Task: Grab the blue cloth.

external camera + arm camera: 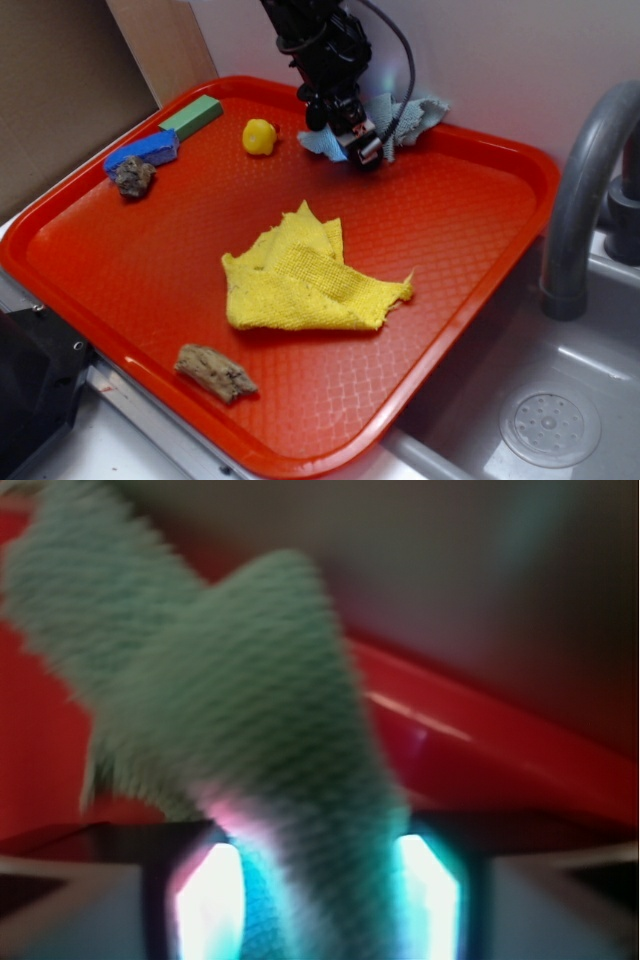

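A: We see a red tray [470, 260] carrying everything, next to a sink [560, 420].

B: On it we count a yellow cloth [305, 275], yellow ball [259, 136], green block [192, 116], blue block [145, 150], two rocks [133, 176] [214, 372], and the blue cloth [415, 112] at the far rim.

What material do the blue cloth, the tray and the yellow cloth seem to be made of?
The blue cloth, held between the jaws of the gripper, looks like soft woven fabric: the wrist view shows a ribbed weave, and it drapes limply. The tray looks like hard moulded plastic, glossy red with a fine embossed grid. The yellow cloth seems a coarser woven textile, matte, with frayed edges and soft folds.
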`<state>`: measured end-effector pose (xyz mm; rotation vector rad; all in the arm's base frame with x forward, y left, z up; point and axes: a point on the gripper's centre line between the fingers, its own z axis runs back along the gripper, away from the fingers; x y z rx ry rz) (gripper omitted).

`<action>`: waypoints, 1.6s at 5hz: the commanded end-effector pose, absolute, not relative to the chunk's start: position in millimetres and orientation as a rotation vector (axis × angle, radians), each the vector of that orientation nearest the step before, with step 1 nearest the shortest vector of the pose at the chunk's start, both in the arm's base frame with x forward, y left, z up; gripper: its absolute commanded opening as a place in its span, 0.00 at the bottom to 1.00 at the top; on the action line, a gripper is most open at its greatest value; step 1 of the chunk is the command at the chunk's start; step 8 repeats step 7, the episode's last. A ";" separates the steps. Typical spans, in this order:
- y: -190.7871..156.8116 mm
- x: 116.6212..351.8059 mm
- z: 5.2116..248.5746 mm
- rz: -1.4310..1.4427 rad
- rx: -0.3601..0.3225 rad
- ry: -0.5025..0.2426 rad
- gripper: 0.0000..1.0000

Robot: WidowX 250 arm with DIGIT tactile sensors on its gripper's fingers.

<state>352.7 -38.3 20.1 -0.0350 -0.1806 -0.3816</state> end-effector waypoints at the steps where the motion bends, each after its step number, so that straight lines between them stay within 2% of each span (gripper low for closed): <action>1: -17.3 357.9 49.6 -0.270 -0.023 -0.185 0.00; 2: 3.0 323.5 98.7 -0.076 -0.053 -0.110 0.00; 3: 21.3 282.1 147.9 0.085 -0.114 -0.097 0.00; 4: 45.3 235.2 196.3 0.205 -0.164 -0.125 0.00; 5: 53.6 209.3 236.9 0.282 -0.153 -0.103 0.00; 6: 43.4 203.8 223.5 0.207 -0.123 -0.100 0.00; 7: 37.0 214.9 204.5 0.219 -0.137 -0.043 0.00; 8: 37.0 214.9 204.5 0.219 -0.137 -0.043 0.00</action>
